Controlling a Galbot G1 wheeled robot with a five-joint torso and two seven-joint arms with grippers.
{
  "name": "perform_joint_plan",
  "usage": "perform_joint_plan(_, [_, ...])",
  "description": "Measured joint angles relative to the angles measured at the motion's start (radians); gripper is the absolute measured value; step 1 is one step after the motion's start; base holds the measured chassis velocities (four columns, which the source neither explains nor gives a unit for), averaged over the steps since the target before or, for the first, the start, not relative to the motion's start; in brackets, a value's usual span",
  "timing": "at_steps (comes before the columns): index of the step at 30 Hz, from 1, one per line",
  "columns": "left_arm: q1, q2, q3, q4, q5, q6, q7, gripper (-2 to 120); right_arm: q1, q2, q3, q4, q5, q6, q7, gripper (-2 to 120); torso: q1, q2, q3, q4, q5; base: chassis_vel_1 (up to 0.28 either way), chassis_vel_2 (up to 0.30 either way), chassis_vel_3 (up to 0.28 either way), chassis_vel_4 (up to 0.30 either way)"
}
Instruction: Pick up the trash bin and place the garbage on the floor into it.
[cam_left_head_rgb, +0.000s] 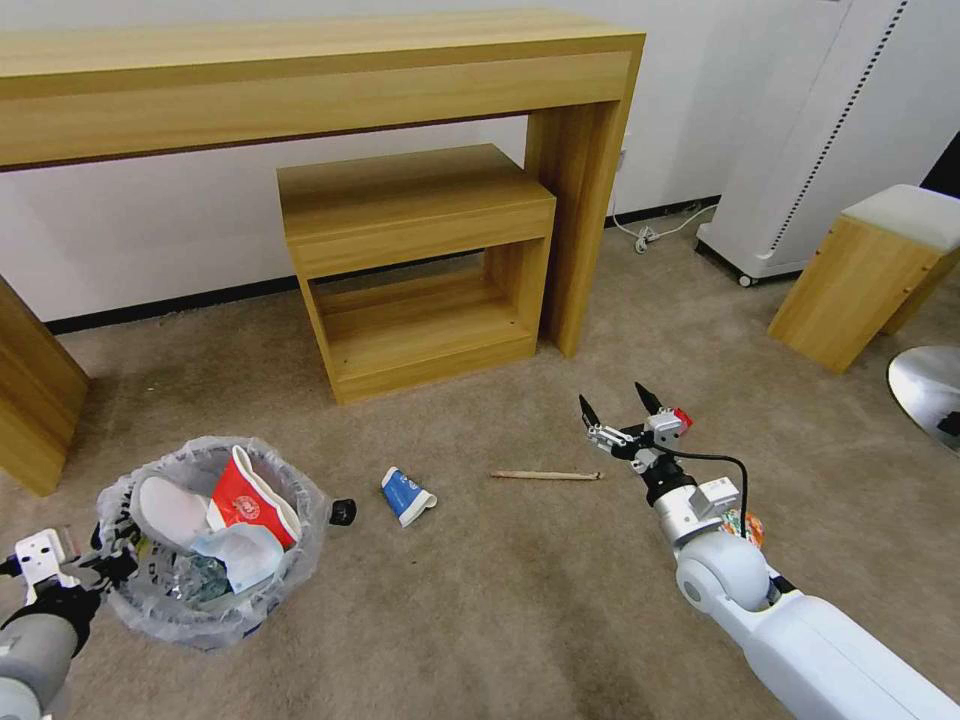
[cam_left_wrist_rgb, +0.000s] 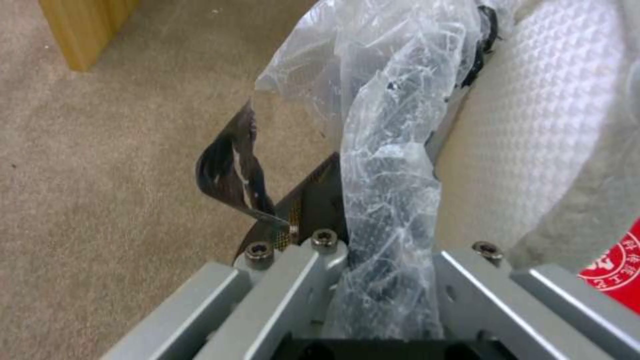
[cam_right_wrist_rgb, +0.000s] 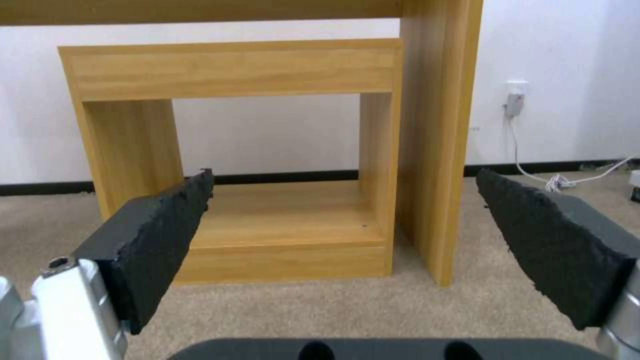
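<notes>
The trash bin (cam_left_head_rgb: 215, 610), black with a crinkly plastic liner, sits low at the left over the beige floor (cam_left_head_rgb: 520, 600). Inside it lie a white slipper (cam_left_head_rgb: 168, 510), a crushed red cup (cam_left_head_rgb: 245, 497) and other litter. My left gripper (cam_left_head_rgb: 112, 560) is shut on the bin's rim; the left wrist view shows the bagged rim (cam_left_wrist_rgb: 390, 235) between its jaws, with the slipper (cam_left_wrist_rgb: 533, 140) beside it. On the carpet lie a crushed blue cup (cam_left_head_rgb: 405, 495) and a wooden stick (cam_left_head_rgb: 545, 475). My right gripper (cam_left_head_rgb: 620, 402) hovers open just right of the stick, its pads (cam_right_wrist_rgb: 160, 230) wide apart and empty.
A long wooden desk (cam_left_head_rgb: 300, 90) stands along the wall with a low wooden shelf unit (cam_left_head_rgb: 420, 270) under it. A wooden stool (cam_left_head_rgb: 870, 275), a white appliance (cam_left_head_rgb: 800, 150) with a cable, and a round metal base (cam_left_head_rgb: 925, 385) stand at the right. An orange-patterned item (cam_left_head_rgb: 748, 525) peeks from behind my right forearm.
</notes>
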Motion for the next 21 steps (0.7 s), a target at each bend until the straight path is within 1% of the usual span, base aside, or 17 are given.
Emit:
perform_joint_plan(10, [-0.001, 0.008, -0.005, 0.000, -0.007, 0.000, -0.002, 1, 0.006, 0.005, -0.008, -0.009, -0.016, 0.001, 0.000, 100, 0.000, 0.000, 0.000, -0.0001, -0.0001, 0.000, 0.000, 0.000, 0.000])
perform_joint_plan(21, [0.001, 0.000, -0.002, -0.005, -0.006, 0.000, -0.004, 1, 0.015, 0.018, -0.019, -0.015, -0.018, 0.021, -0.007, 100, 0.000, 0.000, 0.000, 0.0000, -0.0001, 0.000, 0.000, 0.000, 0.000])
